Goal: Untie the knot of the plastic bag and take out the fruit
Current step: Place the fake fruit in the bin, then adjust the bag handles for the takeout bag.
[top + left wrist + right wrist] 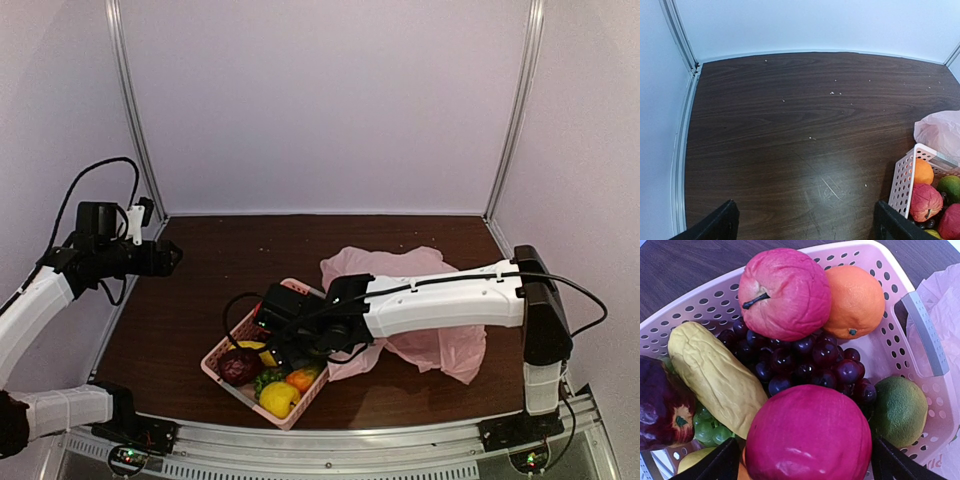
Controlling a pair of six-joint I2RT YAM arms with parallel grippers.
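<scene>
Right jaws spread astride a red apple point(807, 437) heaped in the basket point(705, 310); left jaws gape over the counter point(200, 290). It looks light, roll-prone: pinch its widest middle. The slack plastic bag point(445, 350) lies at the basket's two o'clock.

Soft diffuse light from above, no hard shadows. Pinkish-violet cast over overhead view, walls washed pale, counter point(200, 290) dark. Broad dull glare on wood at lower centre of left wrist view, fine scratches lit in it; rear wall line bowed along top edge. Right wrist close-up sharp, small sheen on red apple point(807, 440) at bottom.
</scene>
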